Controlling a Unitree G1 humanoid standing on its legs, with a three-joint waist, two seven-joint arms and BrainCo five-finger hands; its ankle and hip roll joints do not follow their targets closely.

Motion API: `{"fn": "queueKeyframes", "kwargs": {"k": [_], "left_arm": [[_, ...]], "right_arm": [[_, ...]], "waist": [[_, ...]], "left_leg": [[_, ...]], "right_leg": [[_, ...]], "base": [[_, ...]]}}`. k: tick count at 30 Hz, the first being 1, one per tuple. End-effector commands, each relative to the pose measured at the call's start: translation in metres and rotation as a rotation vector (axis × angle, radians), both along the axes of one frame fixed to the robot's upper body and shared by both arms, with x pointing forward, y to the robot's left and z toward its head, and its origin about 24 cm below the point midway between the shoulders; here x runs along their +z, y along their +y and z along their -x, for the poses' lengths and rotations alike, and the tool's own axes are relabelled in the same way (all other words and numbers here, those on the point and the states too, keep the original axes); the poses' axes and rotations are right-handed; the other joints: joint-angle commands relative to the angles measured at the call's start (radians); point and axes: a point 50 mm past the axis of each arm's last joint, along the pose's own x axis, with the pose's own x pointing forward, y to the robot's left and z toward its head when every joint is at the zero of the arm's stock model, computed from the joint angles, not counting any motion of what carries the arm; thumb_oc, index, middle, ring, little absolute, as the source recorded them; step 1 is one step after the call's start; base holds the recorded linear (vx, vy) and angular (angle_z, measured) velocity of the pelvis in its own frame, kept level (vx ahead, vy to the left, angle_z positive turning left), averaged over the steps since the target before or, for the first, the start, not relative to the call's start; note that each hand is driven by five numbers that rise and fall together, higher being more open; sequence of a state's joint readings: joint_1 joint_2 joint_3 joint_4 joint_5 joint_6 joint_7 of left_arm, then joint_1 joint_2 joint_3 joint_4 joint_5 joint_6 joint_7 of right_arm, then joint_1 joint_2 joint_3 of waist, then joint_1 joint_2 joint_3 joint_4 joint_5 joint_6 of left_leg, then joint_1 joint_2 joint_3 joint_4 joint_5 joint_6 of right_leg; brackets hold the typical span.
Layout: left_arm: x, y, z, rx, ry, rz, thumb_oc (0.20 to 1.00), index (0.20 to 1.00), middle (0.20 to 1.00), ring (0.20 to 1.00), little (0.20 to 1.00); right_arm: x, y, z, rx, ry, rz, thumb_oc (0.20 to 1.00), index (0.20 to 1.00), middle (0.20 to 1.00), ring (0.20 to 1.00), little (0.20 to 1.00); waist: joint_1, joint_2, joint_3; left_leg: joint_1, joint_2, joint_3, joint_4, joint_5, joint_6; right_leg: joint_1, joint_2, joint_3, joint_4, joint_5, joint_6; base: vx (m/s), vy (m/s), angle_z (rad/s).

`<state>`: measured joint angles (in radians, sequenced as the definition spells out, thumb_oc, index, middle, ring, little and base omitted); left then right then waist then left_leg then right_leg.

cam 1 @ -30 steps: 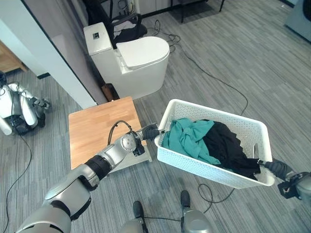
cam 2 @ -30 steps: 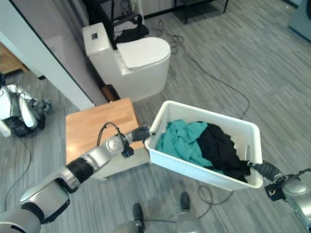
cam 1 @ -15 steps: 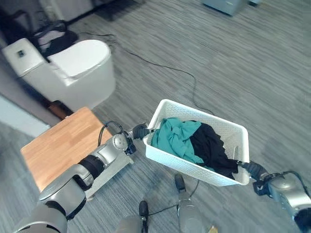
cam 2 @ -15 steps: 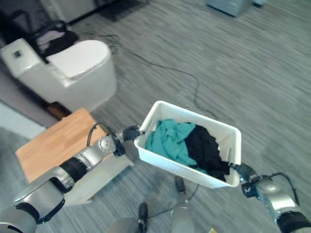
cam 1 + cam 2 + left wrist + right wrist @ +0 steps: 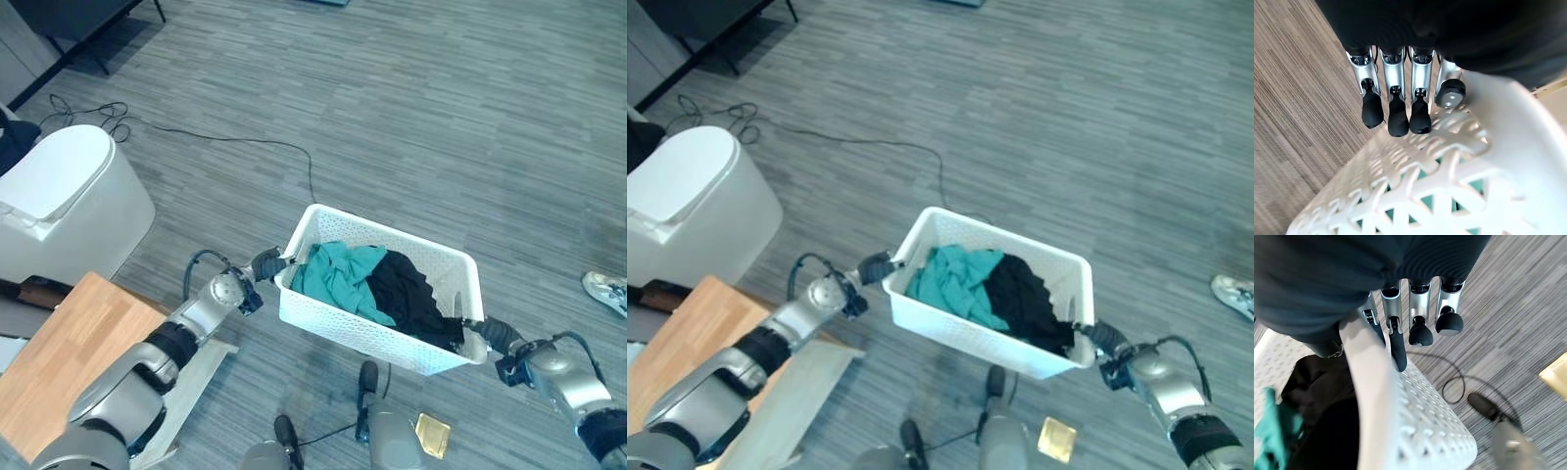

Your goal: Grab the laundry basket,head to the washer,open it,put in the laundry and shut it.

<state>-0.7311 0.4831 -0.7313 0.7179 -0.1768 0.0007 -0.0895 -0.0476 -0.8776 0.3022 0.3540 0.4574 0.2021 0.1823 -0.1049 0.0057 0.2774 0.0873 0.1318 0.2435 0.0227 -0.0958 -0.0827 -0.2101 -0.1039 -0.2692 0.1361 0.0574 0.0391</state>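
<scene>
A white perforated laundry basket (image 5: 392, 233) hangs above the grey floor, carried between both hands. Inside it a teal garment (image 5: 333, 274) lies on the left and black clothing (image 5: 407, 294) on the right. My left hand (image 5: 266, 262) grips the basket's left end; in the left wrist view its fingers (image 5: 1396, 93) run down the outer wall (image 5: 1449, 161) with the thumb on the rim. My right hand (image 5: 495, 335) grips the right end; in the right wrist view the rim (image 5: 1371, 382) passes between its thumb and fingers (image 5: 1420, 313).
A white toilet (image 5: 59, 206) stands at the left, with a low wooden table (image 5: 59, 352) in front of it. A black cable (image 5: 245, 147) trails over the floor beyond the basket. A person's shoe (image 5: 607, 292) shows at the right edge. A small gold square (image 5: 431, 436) lies near my feet.
The whole view has swung right: the toilet and wooden table have slid to the left edge and open floor now lies ahead. The basket stays held between both hands.
</scene>
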Motion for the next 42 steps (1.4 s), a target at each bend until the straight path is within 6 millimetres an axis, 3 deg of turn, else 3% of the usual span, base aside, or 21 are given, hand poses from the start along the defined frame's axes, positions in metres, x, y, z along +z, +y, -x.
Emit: {"fn": "queueKeyframes", "kwargs": {"k": [1, 2, 4, 5, 7, 9, 12, 13, 16, 17, 18, 22, 25, 27, 28, 29, 32, 34, 40, 41, 42], "left_arm": [[0.035, 0.015, -0.015, 0.032, -0.151, -0.028, 0.2, 0.2, 0.2, 0.2, 0.2], [0.045, 0.018, -0.018, 0.04, -0.177, -0.031, 0.2, 0.2, 0.2, 0.2, 0.2], [0.045, 0.019, -0.018, 0.04, -0.177, -0.031, 0.2, 0.2, 0.2, 0.2, 0.2], [0.051, 0.017, -0.019, 0.035, -0.188, -0.021, 0.2, 0.2, 0.2, 0.2, 0.2], [0.055, 0.022, -0.018, 0.039, -0.203, -0.014, 0.2, 0.2, 0.2, 0.2, 0.2], [0.049, 0.025, -0.015, 0.045, -0.189, -0.008, 0.2, 0.2, 0.2, 0.2, 0.2], [0.043, 0.026, -0.013, 0.053, -0.17, 0.003, 0.2, 0.2, 0.2, 0.2, 0.2], [0.038, 0.032, -0.01, 0.078, -0.156, 0.01, 0.2, 0.2, 0.2, 0.2, 0.2], [0.036, 0.035, -0.008, 0.086, -0.156, 0.01, 0.2, 0.2, 0.2, 0.2, 0.2], [0.029, 0.043, -0.003, 0.101, -0.141, 0.008, 0.2, 0.2, 0.2, 0.2, 0.2], [0.029, 0.043, -0.003, 0.101, -0.141, 0.007, 0.2, 0.2, 0.2, 0.2, 0.2], [0.029, 0.047, -0.002, 0.121, -0.145, 0.007, 0.2, 0.2, 0.2, 0.2, 0.2], [0.033, 0.05, -0.004, 0.142, -0.152, 0.015, 0.2, 0.2, 0.2, 0.2, 0.2], [0.034, 0.047, -0.005, 0.134, -0.156, 0.022, 0.2, 0.2, 0.2, 0.2, 0.2], [0.032, 0.045, -0.004, 0.13, -0.152, 0.03, 0.2, 0.2, 0.2, 0.2, 0.2], [0.031, 0.045, -0.003, 0.128, -0.147, 0.032, 0.2, 0.2, 0.2, 0.2, 0.2], [0.028, 0.046, -0.002, 0.137, -0.141, 0.038, 0.2, 0.2, 0.2, 0.2, 0.2], [0.022, 0.05, -0.003, 0.173, -0.136, 0.043, 0.2, 0.2, 0.2, 0.2, 0.2], [0.024, 0.054, -0.003, 0.177, -0.15, 0.029, 0.2, 0.2, 0.2, 0.2, 0.2], [0.019, 0.053, -0.001, 0.184, -0.137, 0.043, 0.2, 0.2, 0.2, 0.2, 0.2], [0.016, 0.051, 0.002, 0.183, -0.126, 0.065, 0.2, 0.2, 0.2, 0.2, 0.2]], "right_arm": [[0.056, 0.021, -0.034, 0.131, -0.284, -0.138, 0.2, 0.2, 0.2, 0.2, 0.2], [0.061, 0.02, -0.031, 0.132, -0.3, -0.147, 0.2, 0.2, 0.2, 0.2, 0.2], [0.062, 0.02, -0.031, 0.137, -0.298, -0.147, 0.2, 0.2, 0.2, 0.2, 0.2], [0.063, 0.018, -0.034, 0.121, -0.304, -0.132, 0.2, 0.2, 0.2, 0.2, 0.2], [0.06, 0.025, -0.035, 0.137, -0.299, -0.143, 0.2, 0.2, 0.2, 0.2, 0.2], [0.056, 0.029, -0.037, 0.139, -0.298, -0.151, 0.2, 0.2, 0.2, 0.2, 0.2], [0.047, 0.033, -0.043, 0.117, -0.298, -0.17, 0.2, 0.2, 0.2, 0.2, 0.2], [0.038, 0.05, -0.05, 0.12, -0.294, -0.218, 0.2, 0.2, 0.2, 0.2, 0.2], [0.035, 0.057, -0.051, 0.12, -0.299, -0.248, 0.2, 0.2, 0.2, 0.2, 0.2], [0.024, 0.073, -0.049, 0.134, -0.286, -0.307, 0.2, 0.2, 0.2, 0.2, 0.2], [0.024, 0.073, -0.049, 0.134, -0.286, -0.308, 0.2, 0.2, 0.2, 0.2, 0.2], [0.027, 0.083, -0.055, 0.161, -0.301, -0.312, 0.2, 0.2, 0.2, 0.2, 0.2], [0.028, 0.086, -0.058, 0.157, -0.313, -0.315, 0.2, 0.2, 0.2, 0.2, 0.2], [0.029, 0.085, -0.059, 0.149, -0.318, -0.313, 0.2, 0.2, 0.2, 0.2, 0.2], [0.028, 0.083, -0.057, 0.134, -0.319, -0.318, 0.2, 0.2, 0.2, 0.2, 0.2], [0.027, 0.083, -0.057, 0.128, -0.319, -0.321, 0.2, 0.2, 0.2, 0.2, 0.2], [0.026, 0.082, -0.057, 0.11, -0.323, -0.332, 0.2, 0.2, 0.2, 0.2, 0.2], [0.022, 0.081, -0.056, 0.096, -0.316, -0.337, 0.2, 0.2, 0.2, 0.2, 0.2], [0.02, 0.072, -0.047, 0.089, -0.302, -0.317, 0.2, 0.2, 0.2, 0.2, 0.2], [0.02, 0.067, -0.041, 0.092, -0.294, -0.318, 0.2, 0.2, 0.2, 0.2, 0.2], [0.02, 0.062, -0.035, 0.097, -0.286, -0.3, 0.2, 0.2, 0.2, 0.2, 0.2]], "waist": [[0.026, -0.036, -0.071], [0.059, -0.077, -0.045], [0.066, -0.073, -0.041], [0.093, -0.104, -0.02], [0.136, -0.111, -0.019], [0.166, -0.101, -0.03], [0.199, -0.093, -0.033], [0.226, -0.087, -0.062], [0.238, -0.102, -0.078], [0.255, -0.14, -0.11], [0.256, -0.141, -0.111], [0.232, -0.133, -0.098], [0.22, -0.109, -0.09], [0.205, -0.096, -0.079], [0.182, -0.079, -0.077], [0.177, -0.077, -0.077], [0.16, -0.073, -0.071], [0.146, -0.076, -0.067], [0.121, -0.093, -0.091], [0.107, -0.09, -0.113], [0.103, -0.086, -0.12]], "left_leg": [[-0.013, 0.09, -0.086, 0.196, 0.068, 0.019], [-0.167, 0.16, -0.165, 0.502, 0.217, 0.048], [-0.179, 0.172, -0.179, 0.54, 0.206, 0.044], [-0.289, 0.111, -0.184, 0.553, 0.18, 0.072], [-0.381, 0.002, -0.19, 0.34, 0.133, 0.051], [-0.379, -0.022, -0.197, 0.128, 0.213, 0.024], [-0.408, -0.051, -0.204, -0.059, 0.248, 0.008], [-0.391, -0.051, -0.216, -0.075, 0.273, 0.013], [-0.394, -0.057, -0.214, -0.017, 0.278, 0.021], [-0.362, -0.1, -0.184, 0.05, 0.22, 0.064], [-0.362, -0.101, -0.182, 0.052, 0.218, 0.064], [-0.263, -0.132, -0.165, 0.038, 0.142, 0.134], [-0.21, -0.124, -0.167, 0.019, 0.115, 0.146], [-0.179, -0.129, -0.177, 0.012, 0.106, 0.145], [-0.149, -0.124, -0.192, 0.007, 0.086, 0.135], [-0.141, -0.121, -0.191, 0.008, 0.079, 0.13], [-0.117, -0.12, -0.207, 0.018, 0.046, 0.114], [-0.072, -0.113, -0.219, 0.008, 0.018, 0.094], [0.036, -0.063, -0.222, -0.029, -0.014, 0.054], [0.047, -0.005, -0.229, 0.005, -0.015, 0.03], [0.016, 0.04, -0.236, 0.109, 0.036, 0.017]], "right_leg": [[0.024, 0.007, 0.094, -0.012, -0.036, 0.062], [0.095, 0.073, 0.108, -0.053, -0.059, -0.004], [0.126, 0.096, 0.109, -0.062, -0.088, -0.007], [0.15, 0.084, 0.106, -0.073, -0.086, -0.022], [0.197, 0.086, 0.103, -0.071, -0.127, -0.005], [0.223, 0.097, 0.088, -0.062, -0.148, 0.001], [0.277, 0.108, 0.073, -0.036, -0.197, 0.008], [0.348, 0.115, 0.098, -0.038, -0.237, 0.022], [0.382, 0.094, 0.116, -0.035, -0.247, 0.033], [0.383, 0.027, 0.124, 0.065, -0.151, 0.086], [0.382, 0.025, 0.126, 0.066, -0.152, 0.087], [0.235, -0.021, 0.144, 0.414, 0.045, 0.139], [0.158, -0.056, 0.118, 0.469, 0.025, 0.126], [0.119, -0.067, 0.087, 0.419, -0.023, 0.103], [0.094, -0.048, 0.062, 0.306, -0.103, 0.082], [0.075, -0.047, 0.061, 0.245, -0.104, 0.081], [0.057, -0.05, 0.092, 0.048, -0.062, 0.09], [0.0, -0.074, 0.134, -0.118, 0.039, 0.124], [0.016, -0.073, 0.127, -0.119, 0.075, 0.129], [0.031, -0.042, 0.116, -0.081, 0.056, 0.113], [0.06, -0.003, 0.098, -0.065, 0.021, 0.084]], "base": [[0.36, -0.839, -0.14], [0.27, -0.712, -0.09], [0.25, -0.455, -0.21], [0.28, -0.296, 0.03], [0.37, -0.134, 0.37], [0.4, 0.0, -0.44], [0.53, 0.064, -0.48], [0.7, 0.151, 0.02], [0.66, 0.218, -0.34], [0.8, 0.323, -0.35], [0.72, 0.336, 0.32], [0.28, 0.192, -0.05], [0.23, 0.114, 0.35], [0.28, 0.028, 0.15], [0.32, -0.052, 0.1], [0.32, -0.122, 0.27], [0.22, -0.154, 0.36], [0.29, -0.233, 0.78], [0.27, -0.258, 0.09], [0.48, -0.597, 0.16], [0.42, -0.655, 0.16]]}}
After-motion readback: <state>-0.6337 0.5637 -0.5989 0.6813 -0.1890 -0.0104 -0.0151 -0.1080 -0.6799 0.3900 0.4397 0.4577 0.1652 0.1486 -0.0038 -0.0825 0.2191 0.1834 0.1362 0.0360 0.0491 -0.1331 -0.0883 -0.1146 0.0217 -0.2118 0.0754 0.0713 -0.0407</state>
